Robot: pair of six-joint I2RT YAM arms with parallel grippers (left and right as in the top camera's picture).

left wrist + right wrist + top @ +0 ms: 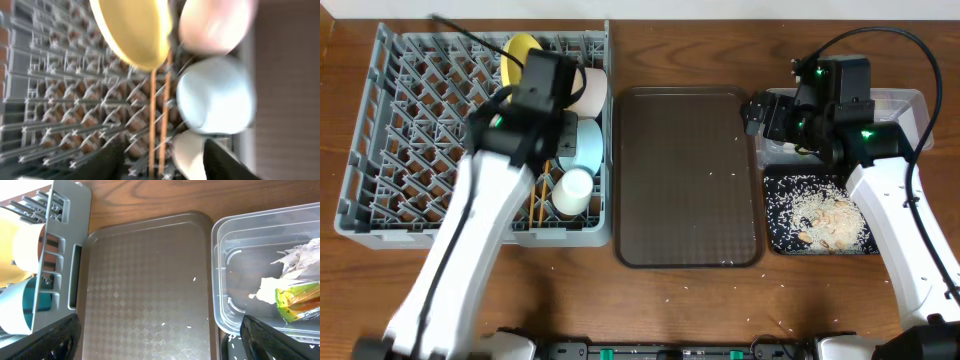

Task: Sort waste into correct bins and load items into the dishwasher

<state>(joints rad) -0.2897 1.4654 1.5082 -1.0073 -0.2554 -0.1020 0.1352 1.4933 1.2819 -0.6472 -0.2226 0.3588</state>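
**Desk:** What are you looking at, biggest thing first?

**Me:** I'm seeing the grey dish rack (420, 120) carrying the yellow plate (132, 30), the light blue bowl (215, 95), the white bowl (215, 22), the small cup (573, 190) and the chopsticks (152, 120). The brown tray (685, 180) is lying bare apart from a few stray grains (194, 279). The clear tub (250, 245) is holding the napkin (300, 257) and the wrapper (295, 302). The black tray (780, 235) is holding the rice and scraps (825, 215).

**Desk:** And the jaws?

**Me:** The left jaws are hanging open over the rack's right side, gripping nothing. The right jaws are spread wide above the brown tray and tub, also empty.

**Desk:** Which step, then?

**Me:** I'm judging the sorting and loading essentially done. Next I'm thinking of lifting both arms clear without clipping the rack pegs. I'm also weighing whether the loose grains on the bench (720, 310) matter.
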